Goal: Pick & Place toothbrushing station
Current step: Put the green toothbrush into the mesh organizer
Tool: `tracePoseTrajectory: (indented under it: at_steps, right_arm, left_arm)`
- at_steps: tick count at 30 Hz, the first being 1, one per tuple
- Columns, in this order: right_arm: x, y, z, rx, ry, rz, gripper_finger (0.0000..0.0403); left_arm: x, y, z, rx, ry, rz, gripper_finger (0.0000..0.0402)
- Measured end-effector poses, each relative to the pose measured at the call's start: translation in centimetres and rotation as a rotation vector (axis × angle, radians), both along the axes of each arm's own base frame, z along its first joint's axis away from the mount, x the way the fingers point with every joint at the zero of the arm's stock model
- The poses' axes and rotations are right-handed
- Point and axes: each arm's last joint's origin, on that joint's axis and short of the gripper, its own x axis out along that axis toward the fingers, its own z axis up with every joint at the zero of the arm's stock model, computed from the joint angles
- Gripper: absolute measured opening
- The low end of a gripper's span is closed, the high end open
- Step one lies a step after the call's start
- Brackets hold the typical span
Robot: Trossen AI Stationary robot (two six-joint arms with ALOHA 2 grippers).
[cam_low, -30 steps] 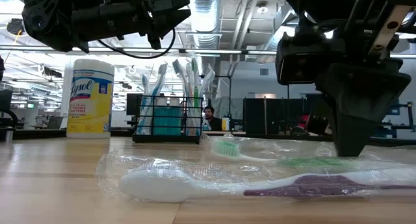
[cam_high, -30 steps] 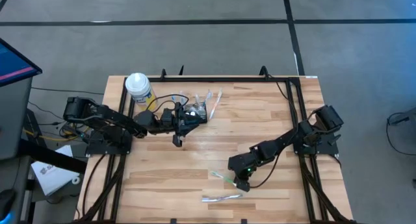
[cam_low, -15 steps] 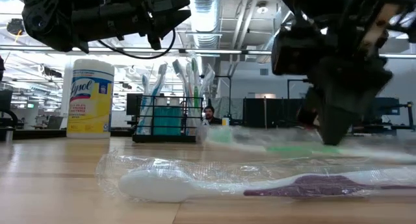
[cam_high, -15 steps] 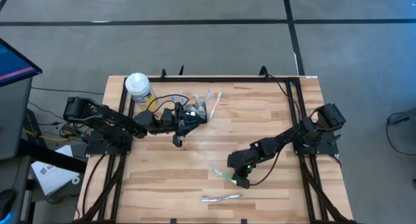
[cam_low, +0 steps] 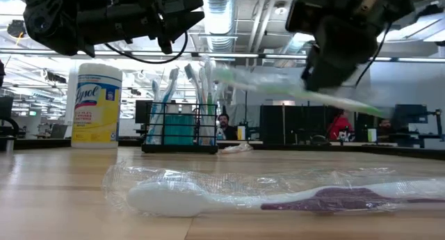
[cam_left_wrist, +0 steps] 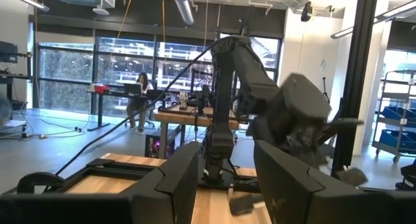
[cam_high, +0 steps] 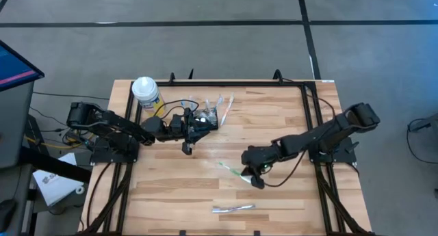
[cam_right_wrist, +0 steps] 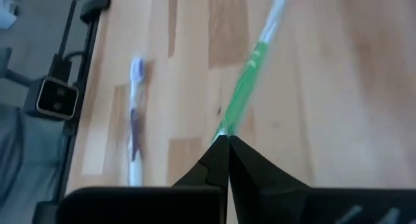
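The toothbrushing station, a small black wire-mesh caddy [cam_low: 179, 131], stands at the table's far left with several toothbrushes upright in it. In the high view the caddy [cam_high: 212, 117] lies partly under my left gripper [cam_high: 200, 124]. That gripper [cam_left_wrist: 224, 185] hovers above it, open, with nothing between its fingers. My right gripper [cam_high: 253, 176] is near the table's middle, shut on a green toothbrush [cam_high: 229, 169] in a clear wrapper. My right gripper pinches the green toothbrush's handle [cam_right_wrist: 229, 123] between its two fingertips, through the clear wrapper. The fingers slant down from the table's right side. The toothbrush [cam_low: 278, 87] is lifted clear of the table and reaches out beyond the fingertips, its head end toward the caddy.
A purple toothbrush [cam_high: 233, 208] in a clear wrapper lies flat near the table's front edge. A yellow canister with a white lid [cam_high: 146, 92] stands at the far left corner, beside the caddy. Black frame rails run along the table's left, right and far edges.
My right gripper has risen and gone toward the table's far edge, rolling its wrist. The green toothbrush, which lay on the table, is lifted clear with it. My left gripper has kept still.
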Motion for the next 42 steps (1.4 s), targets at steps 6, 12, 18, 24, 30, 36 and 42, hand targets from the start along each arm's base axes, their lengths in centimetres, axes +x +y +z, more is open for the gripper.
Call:
tracePoseTrajectory:
  at_steps: [6, 12, 18, 24, 30, 36, 42]
  right_arm:
    - [-0.4, -1.3, 2.3, -0.109, -0.127, -0.012, 0.0000]
    - [-0.8, -2.5, 4.4, -0.182, -0.244, 0.003, 0.0000]
    - [-0.5, -3.4, 5.4, -0.230, -0.339, 0.013, 0.0000]
    - [0.1, -4.1, 5.8, -0.282, -0.416, 0.025, 0.0000]
    - [0.5, -5.2, 6.5, -0.316, -0.491, 0.008, 0.0000]
    - [0.7, -6.1, 6.9, -0.337, -0.532, -0.017, 0.0000]
    - [0.9, -6.7, 7.2, -0.347, -0.565, -0.038, 0.0000]
  left_arm:
    - [0.0, 0.0, 0.0, 0.000, -0.001, 0.000, 0.0145]
    - [0.0, 0.0, 0.0, 0.000, -0.001, 0.000, 0.0145]
    - [0.0, 0.0, 0.0, 0.000, -0.001, 0.000, 0.0145]
    - [0.0, 0.0, 0.0, 0.000, -0.001, 0.000, 0.0145]
    - [0.0, 0.0, 0.0, 0.000, -0.001, 0.000, 0.0145]
    - [0.0, -0.4, 0.0, 0.001, -0.001, -0.018, 0.0145]
    - [0.0, -0.4, 0.0, 0.002, -0.002, -0.021, 0.0145]
